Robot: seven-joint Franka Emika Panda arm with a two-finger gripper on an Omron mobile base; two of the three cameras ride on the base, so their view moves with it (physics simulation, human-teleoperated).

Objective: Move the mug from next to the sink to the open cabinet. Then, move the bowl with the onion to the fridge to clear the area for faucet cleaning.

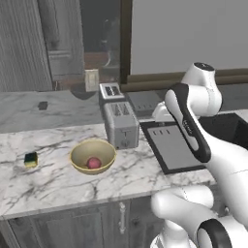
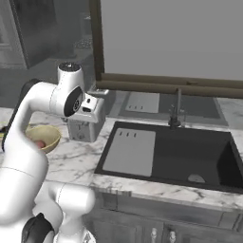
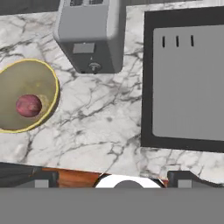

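The olive-yellow bowl (image 1: 93,156) sits on the marble counter left of the toaster, with the reddish-purple onion (image 1: 94,162) inside it. In the hand view the bowl (image 3: 24,96) and onion (image 3: 29,106) lie at the left. My gripper (image 3: 109,177) hovers above the counter between the bowl and the sink, open with nothing between its fingers. The black sink (image 2: 190,152) holds a flat grey board (image 2: 130,152), and the dark faucet (image 2: 176,107) stands behind it. The mug and the fridge are out of view. A dark wood-grain wall cabinet (image 1: 24,43) hangs at the upper left.
A grey toaster (image 1: 121,123) stands at the back of the counter between the bowl and the sink. A small yellow-green sponge (image 1: 31,159) lies at the far left. The counter's front edge (image 1: 72,198) runs just below the bowl. A window with a dark frame (image 2: 166,42) fills the wall behind the sink.
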